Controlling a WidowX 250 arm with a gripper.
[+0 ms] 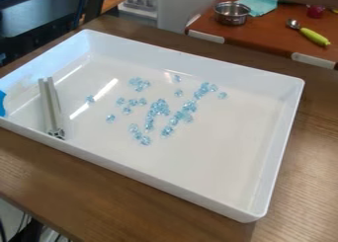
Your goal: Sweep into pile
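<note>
Brown and wood-grained, the desk (112, 191) carries a big white tray (280, 152) set at a slant, with a blue patch (2, 103) on its rim at nine o'clock. Out past one o'clock in the view, a redder desk (271, 36) holds a metal pot (232, 14), a teal cloth (259, 5), a small red thing (316, 11) and a spoon (314, 36) with a lime-green handle. Clear blue beads (158, 107) lie scattered about the middle of the tray. They bunch most thickly at its centre and trail off toward one o'clock; smaller clumps sit toward eleven and seven, and a few strays lie apart, the farthest near ten. Inside the tray at nine o'clock is a pale metal bar (50, 107), its lower end just beside the near wall, well apart from the main bunch. Whether the claw is released, clenched or grasping something, I cannot tell.
</note>
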